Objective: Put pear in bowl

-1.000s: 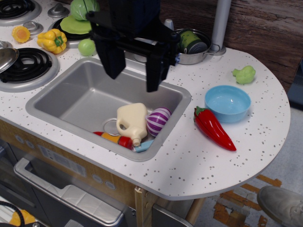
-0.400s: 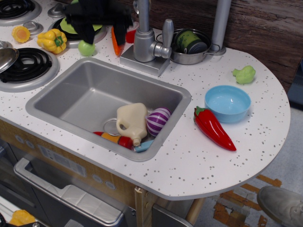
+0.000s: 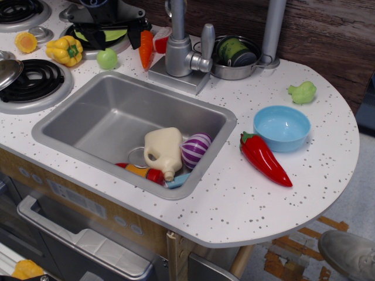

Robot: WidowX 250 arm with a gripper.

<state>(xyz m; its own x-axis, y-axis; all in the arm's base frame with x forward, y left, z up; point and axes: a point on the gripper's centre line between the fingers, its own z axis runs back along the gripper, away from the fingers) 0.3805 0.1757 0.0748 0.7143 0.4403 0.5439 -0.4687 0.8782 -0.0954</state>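
Pear [image 3: 107, 58], upper left, looks light, hard & slippery, so grab its round middle; gripper [image 3: 114, 29] looks wide open, empty.

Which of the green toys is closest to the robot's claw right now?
The smooth, round light-green pear, just below the gripper beside the sink. The bumpy pale-green toy sits far right.

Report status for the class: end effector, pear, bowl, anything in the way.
End effector at the back, above the pear; wide open. Bowl empty, far right. Sink and faucet between them.
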